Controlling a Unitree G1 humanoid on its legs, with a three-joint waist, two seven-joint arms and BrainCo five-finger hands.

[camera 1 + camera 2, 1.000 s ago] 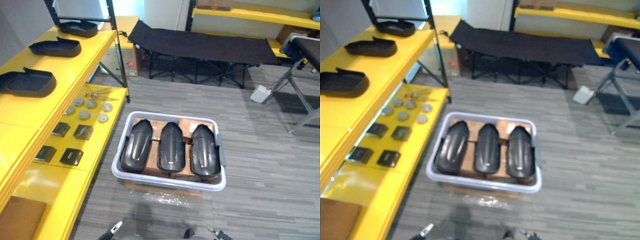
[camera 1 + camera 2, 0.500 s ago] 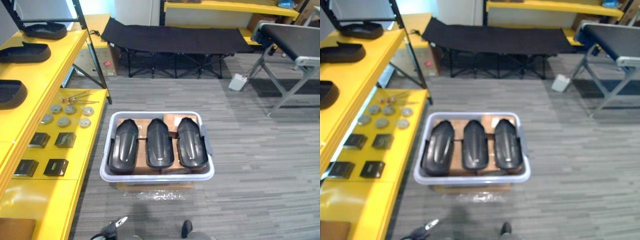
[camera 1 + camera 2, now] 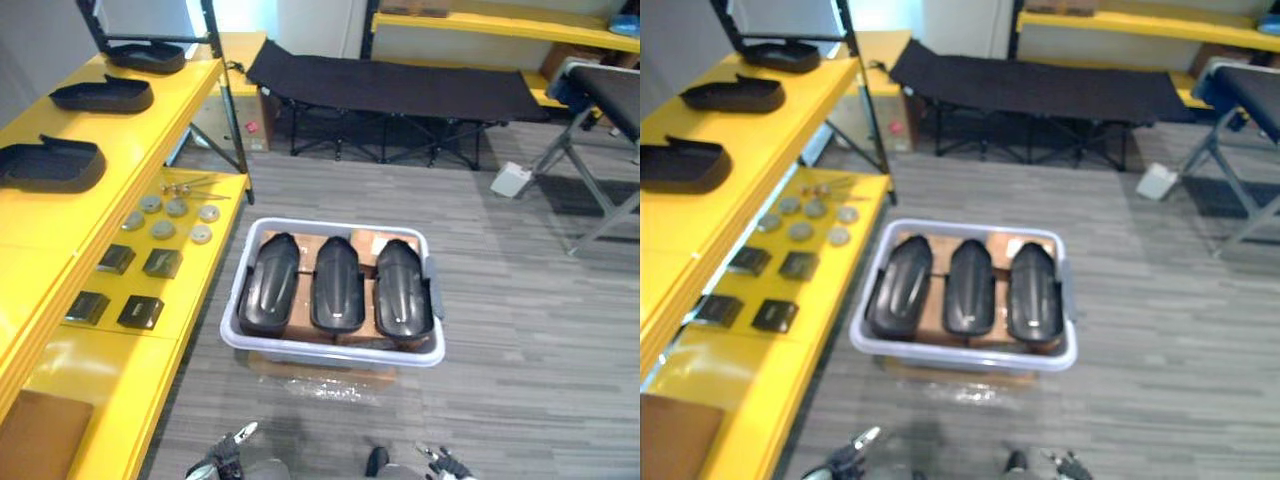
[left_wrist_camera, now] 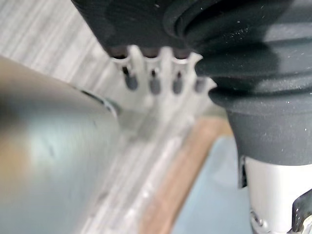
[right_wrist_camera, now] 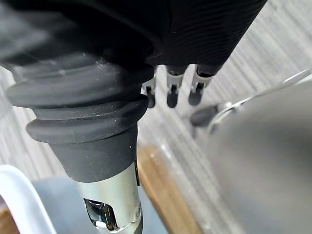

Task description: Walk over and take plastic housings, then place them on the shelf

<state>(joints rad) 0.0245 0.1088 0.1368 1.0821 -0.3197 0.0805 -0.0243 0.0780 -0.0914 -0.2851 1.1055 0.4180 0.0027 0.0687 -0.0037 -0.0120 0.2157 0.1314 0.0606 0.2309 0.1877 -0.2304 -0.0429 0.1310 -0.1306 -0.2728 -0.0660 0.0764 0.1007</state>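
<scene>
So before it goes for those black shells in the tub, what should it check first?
1. Three black housings lie side by side in the grey bin: ok.
2. Left robot hand fingers relaxed, holding nothing: ok.
3. Right robot hand likewise free: ok.
4. Bare room on the yellow shelf beside the shelved housings: ok.
5. Bin within arm's reach: cannot tell.

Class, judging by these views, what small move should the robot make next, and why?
Probably a step closer, lowering both hands toward the pale bin. Three black housings lie side by side in it, untouched, while the left hand and right hand hang open and empty, short of its near rim.
</scene>
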